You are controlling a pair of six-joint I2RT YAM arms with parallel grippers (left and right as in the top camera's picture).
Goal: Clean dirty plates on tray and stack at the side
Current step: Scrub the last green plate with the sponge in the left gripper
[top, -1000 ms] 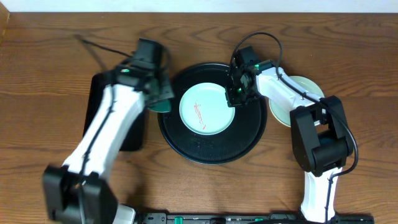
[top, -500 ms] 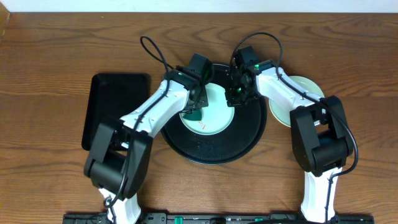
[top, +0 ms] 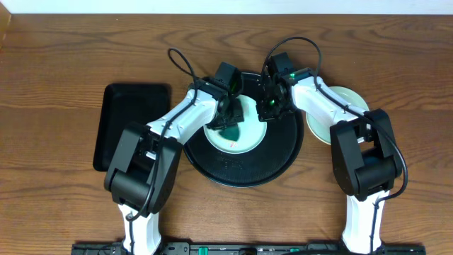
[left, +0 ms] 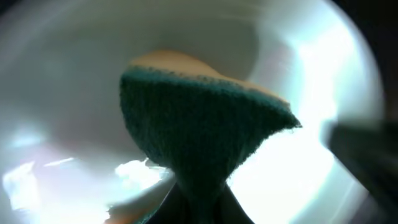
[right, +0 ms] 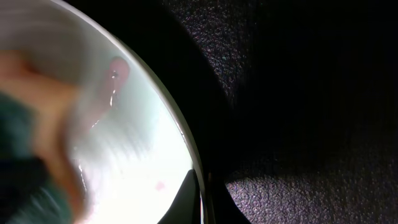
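One light aqua plate (top: 251,133) lies on the round black tray (top: 241,168). My left gripper (top: 228,127) is shut on a green sponge (top: 230,132) with a yellow back and presses it onto the plate's middle. In the left wrist view the sponge (left: 199,124) fills the centre over the plate (left: 311,93), with the gripper (left: 199,202) at the bottom. My right gripper (top: 270,108) is shut on the plate's right rim. The right wrist view shows the rim (right: 194,163) between the gripper's (right: 202,196) fingers. One more plate lies right of the tray, partly under my right arm.
A smaller rectangular black tray (top: 131,127) lies at the left. The round tray's textured floor (right: 298,93) fills the right of the right wrist view. The blurred sponge (right: 25,162) shows at its left edge. Wooden table all round.
My left arm swung right from beside the rectangular tray, carrying the sponge onto the plate, and now rubs near its middle. The red streak now shows only in part. The right gripper has not moved.
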